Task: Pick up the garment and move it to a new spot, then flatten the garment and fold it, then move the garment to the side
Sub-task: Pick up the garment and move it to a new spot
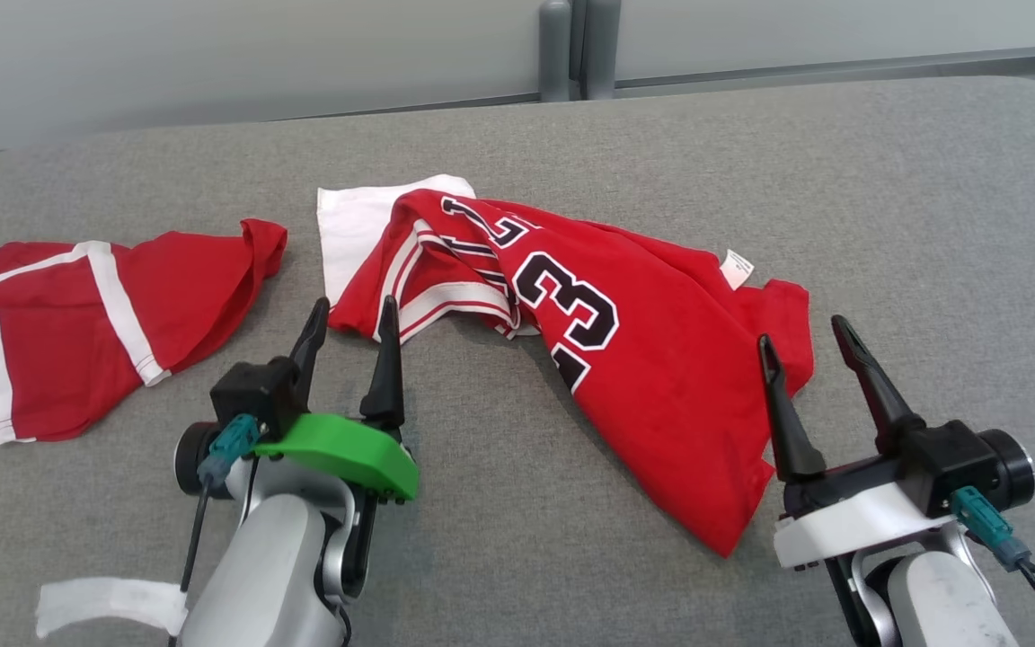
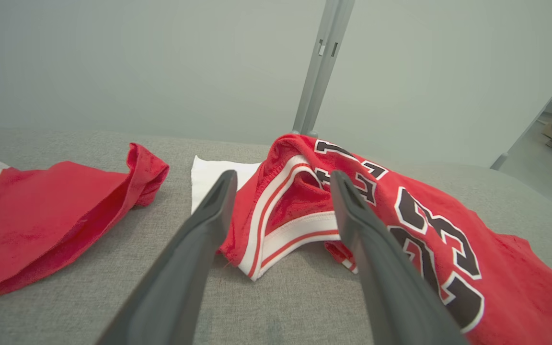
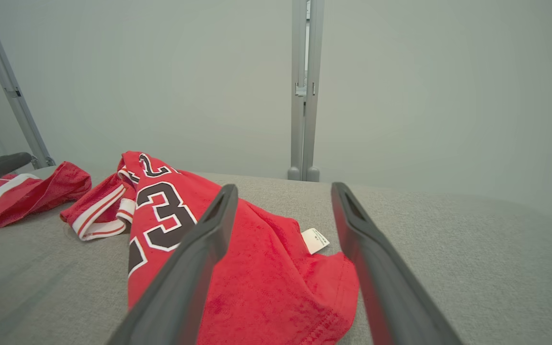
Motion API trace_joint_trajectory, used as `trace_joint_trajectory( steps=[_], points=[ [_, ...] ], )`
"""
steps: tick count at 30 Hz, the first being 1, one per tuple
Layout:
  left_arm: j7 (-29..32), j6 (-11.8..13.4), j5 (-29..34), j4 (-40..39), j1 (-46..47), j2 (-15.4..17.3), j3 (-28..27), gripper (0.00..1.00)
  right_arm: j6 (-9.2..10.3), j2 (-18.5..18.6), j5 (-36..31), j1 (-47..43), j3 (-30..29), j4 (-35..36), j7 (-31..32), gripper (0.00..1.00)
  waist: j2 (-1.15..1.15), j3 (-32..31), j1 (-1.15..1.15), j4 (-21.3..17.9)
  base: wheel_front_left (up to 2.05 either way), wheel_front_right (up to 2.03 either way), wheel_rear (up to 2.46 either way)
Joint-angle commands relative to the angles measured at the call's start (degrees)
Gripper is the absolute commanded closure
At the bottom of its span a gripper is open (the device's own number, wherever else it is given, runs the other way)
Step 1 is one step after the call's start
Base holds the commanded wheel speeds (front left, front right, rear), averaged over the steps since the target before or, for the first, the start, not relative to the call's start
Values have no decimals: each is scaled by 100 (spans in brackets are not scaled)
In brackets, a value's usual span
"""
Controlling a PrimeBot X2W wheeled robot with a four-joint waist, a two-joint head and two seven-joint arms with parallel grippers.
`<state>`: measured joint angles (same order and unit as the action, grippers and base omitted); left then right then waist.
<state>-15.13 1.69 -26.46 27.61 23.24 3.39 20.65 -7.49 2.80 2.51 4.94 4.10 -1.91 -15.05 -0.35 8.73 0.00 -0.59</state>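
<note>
Though crumpled, red jersey [image 1: 661, 395] with white-edged black numerals [image 1: 582, 316], striped trim [image 1: 447, 302].

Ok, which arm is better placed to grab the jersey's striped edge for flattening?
Left, likely: the left fingers, open, frame the striped edge of the jersey, while the right fingers sit across at its plain hem.

Red jersey [image 1: 661, 377], black white-edged numerals [image 1: 571, 301], red white-striped shorts [image 1: 59, 323], grey tabletop [image 1: 886, 198]
</note>
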Motion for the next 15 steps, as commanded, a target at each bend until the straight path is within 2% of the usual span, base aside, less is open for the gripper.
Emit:
trace_joint_trajectory(
  steps=[1, 7, 15],
  points=[
    [-3, -32, 76, -112, -149, -2, -38, 0, 0, 17, 11, -35, 47, -37, -19, 0, 35, -12, 0, 72, 0, 0, 0],
    [-3, -94, 378, -820, -829, -30, -254, 0, 0, 18, -153, -122, 429, -423, -19, 0, 35, -64, 0, 230, 0, 0, 0],
    [-3, -149, 449, -1359, -1407, -46, -442, 0, 0, 19, -373, -96, 716, -1483, -19, 0, 35, -97, 0, 538, 0, 0, 0]
  ],
)
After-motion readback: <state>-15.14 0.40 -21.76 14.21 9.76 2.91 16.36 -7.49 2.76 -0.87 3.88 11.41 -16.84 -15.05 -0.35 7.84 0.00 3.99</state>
